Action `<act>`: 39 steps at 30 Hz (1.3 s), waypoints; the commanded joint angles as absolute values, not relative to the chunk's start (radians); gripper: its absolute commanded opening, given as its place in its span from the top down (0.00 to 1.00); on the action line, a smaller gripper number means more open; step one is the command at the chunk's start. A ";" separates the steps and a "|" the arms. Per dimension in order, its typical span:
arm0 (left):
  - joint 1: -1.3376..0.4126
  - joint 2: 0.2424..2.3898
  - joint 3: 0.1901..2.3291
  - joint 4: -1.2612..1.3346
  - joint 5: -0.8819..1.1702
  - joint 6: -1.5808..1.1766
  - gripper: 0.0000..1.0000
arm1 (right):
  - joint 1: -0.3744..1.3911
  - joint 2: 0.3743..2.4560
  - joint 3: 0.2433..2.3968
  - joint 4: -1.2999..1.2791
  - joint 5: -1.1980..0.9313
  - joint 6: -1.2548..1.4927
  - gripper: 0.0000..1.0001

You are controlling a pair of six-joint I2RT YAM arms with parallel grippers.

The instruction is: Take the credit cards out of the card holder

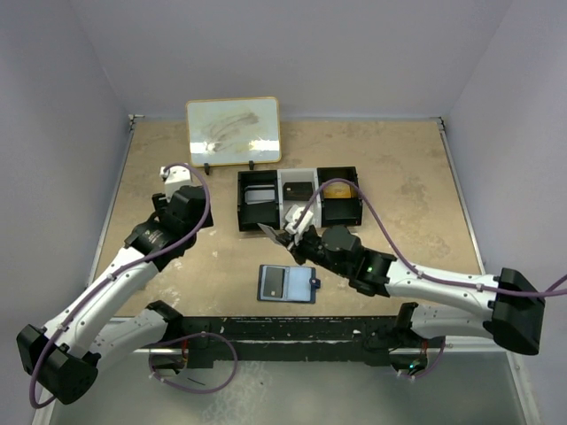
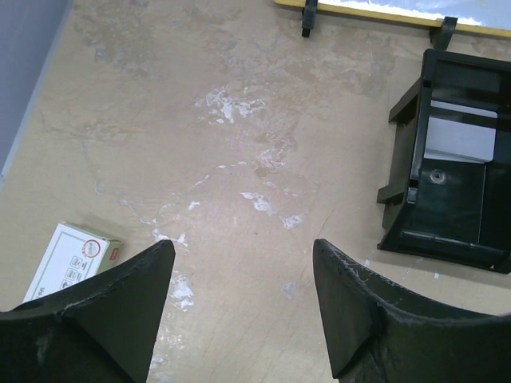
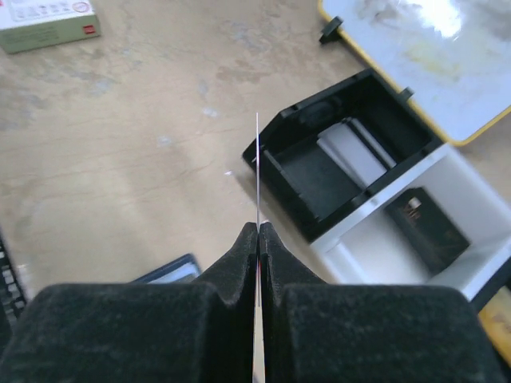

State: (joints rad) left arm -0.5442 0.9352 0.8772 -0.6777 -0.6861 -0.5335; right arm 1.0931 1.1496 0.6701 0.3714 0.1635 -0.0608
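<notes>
The dark navy card holder (image 1: 286, 284) lies open on the table near the front, its pale inner panels up; a corner of it shows in the right wrist view (image 3: 169, 271). My right gripper (image 1: 285, 235) (image 3: 258, 227) is shut on a credit card (image 3: 257, 159), held edge-on above the table between the holder and the black tray (image 1: 299, 198). The card (image 1: 270, 231) sticks out toward the tray's left compartment (image 3: 331, 167). My left gripper (image 2: 243, 247) is open and empty over bare table left of the tray (image 2: 447, 167).
A small red-and-white box (image 2: 72, 259) lies left of the left gripper and shows in the right wrist view (image 3: 48, 20). A yellow-framed whiteboard (image 1: 233, 130) stands behind the tray. The tray's compartments hold a white card, a dark item and a yellow item.
</notes>
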 commanded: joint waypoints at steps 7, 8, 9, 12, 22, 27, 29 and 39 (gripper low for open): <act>-0.538 0.845 0.884 -0.679 -0.845 -0.543 0.32 | 1.059 1.381 0.933 0.372 0.237 -0.411 1.00; -0.538 0.843 0.883 -0.679 -0.850 -0.546 0.32 | 1.044 1.401 0.952 0.368 0.232 -0.417 1.00; -0.538 0.843 0.885 -0.680 -0.853 -0.546 0.32 | 1.030 1.417 0.958 0.366 0.228 -0.422 1.00; -0.538 0.846 0.888 -0.683 -0.853 -0.545 0.31 | 1.004 1.462 1.010 0.367 0.195 -0.470 1.00; -0.537 0.820 0.883 -0.676 -0.864 -0.540 0.30 | 0.956 1.657 1.156 0.313 0.168 -0.584 1.00; -0.538 0.826 0.882 -0.675 -0.860 -0.536 0.30 | 0.941 1.765 1.226 0.291 0.233 -0.613 1.00; -0.537 0.831 0.885 -0.675 -0.861 -0.533 0.30 | 0.935 1.815 1.283 0.229 0.262 -0.621 1.00; -0.533 0.759 0.887 -0.689 -0.929 -0.561 0.29 | 0.915 1.953 1.403 0.165 0.302 -0.673 1.00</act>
